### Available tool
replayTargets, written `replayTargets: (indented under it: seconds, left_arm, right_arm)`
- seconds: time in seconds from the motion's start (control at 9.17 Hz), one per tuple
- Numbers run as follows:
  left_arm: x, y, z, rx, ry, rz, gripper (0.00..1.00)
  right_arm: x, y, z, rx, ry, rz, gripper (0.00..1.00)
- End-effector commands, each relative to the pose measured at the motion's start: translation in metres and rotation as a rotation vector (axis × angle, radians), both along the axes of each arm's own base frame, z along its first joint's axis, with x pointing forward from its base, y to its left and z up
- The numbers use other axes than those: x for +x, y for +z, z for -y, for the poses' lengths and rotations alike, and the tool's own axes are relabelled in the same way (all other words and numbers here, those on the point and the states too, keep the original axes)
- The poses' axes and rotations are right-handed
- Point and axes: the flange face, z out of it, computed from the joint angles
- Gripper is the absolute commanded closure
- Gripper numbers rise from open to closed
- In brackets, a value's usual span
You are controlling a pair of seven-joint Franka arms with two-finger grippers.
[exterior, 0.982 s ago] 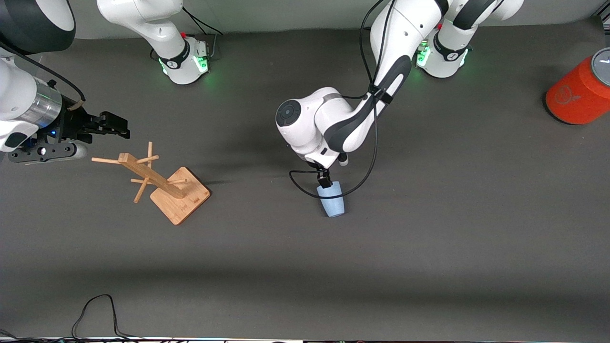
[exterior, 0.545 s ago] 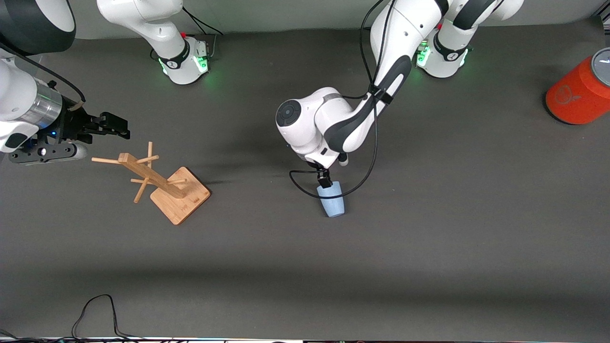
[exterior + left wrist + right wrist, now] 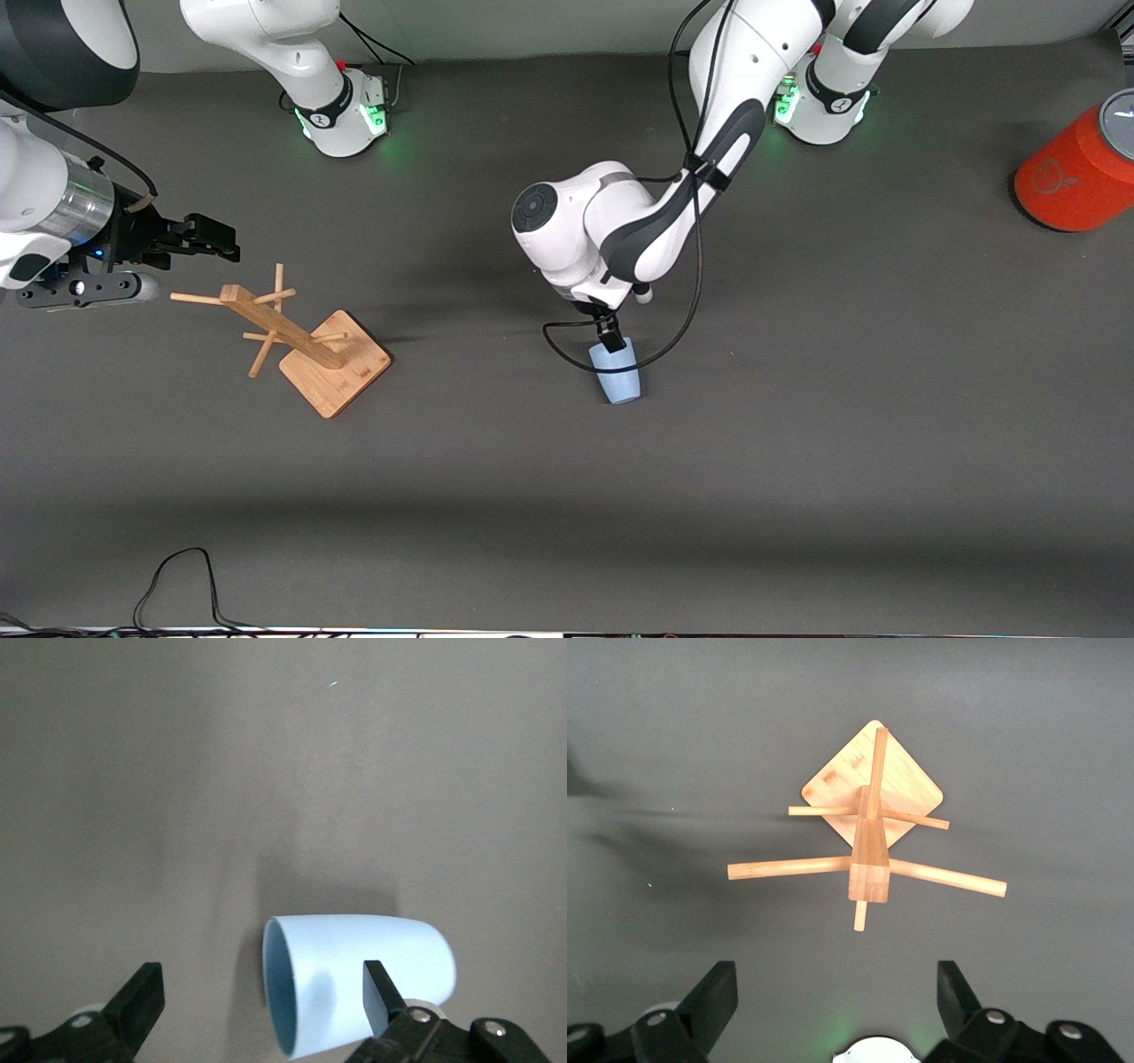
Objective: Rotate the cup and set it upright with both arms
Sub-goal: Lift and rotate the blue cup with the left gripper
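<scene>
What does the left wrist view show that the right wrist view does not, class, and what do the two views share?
Only the left wrist view shows the cup, pale blue, lying on its side with its mouth open sideways, one finger of the open left gripper in front of it. Only the right wrist view shows the wooden mug tree on its square base, seen from above by the open right gripper. Both show the dark grey table and a pair of spread black fingers.
</scene>
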Motion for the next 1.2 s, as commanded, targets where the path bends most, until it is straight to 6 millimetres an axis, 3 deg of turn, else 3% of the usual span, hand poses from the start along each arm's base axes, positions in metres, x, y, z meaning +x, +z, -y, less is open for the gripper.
replayTargets:
  seconds: [0.0,0.33,0.65,0.87,1.09]
  left_arm:
    - [-0.005,0.067,0.009,-0.027,-0.030,0.098,0.01]
    - [-0.009,0.071,0.009,-0.015,-0.111,0.031,0.01]
    - [-0.011,0.058,0.008,0.005,-0.229,-0.043,0.01]
    - [0.006,0.052,0.003,-0.071,-0.159,-0.007,0.00]
    - [0.010,0.033,0.006,-0.108,-0.094,0.057,0.00]
  right_arm:
    - [0.000,-0.002,0.001,-0.007,-0.004,0.009,0.00]
    - [0.001,-0.002,0.003,-0.006,-0.007,0.012,0.00]
    - [0.001,-0.003,0.004,-0.008,-0.007,0.010,0.00]
    - [0.001,-0.004,0.004,-0.008,-0.007,0.009,0.00]
    - [0.001,-0.004,0.005,-0.008,-0.008,0.009,0.00]
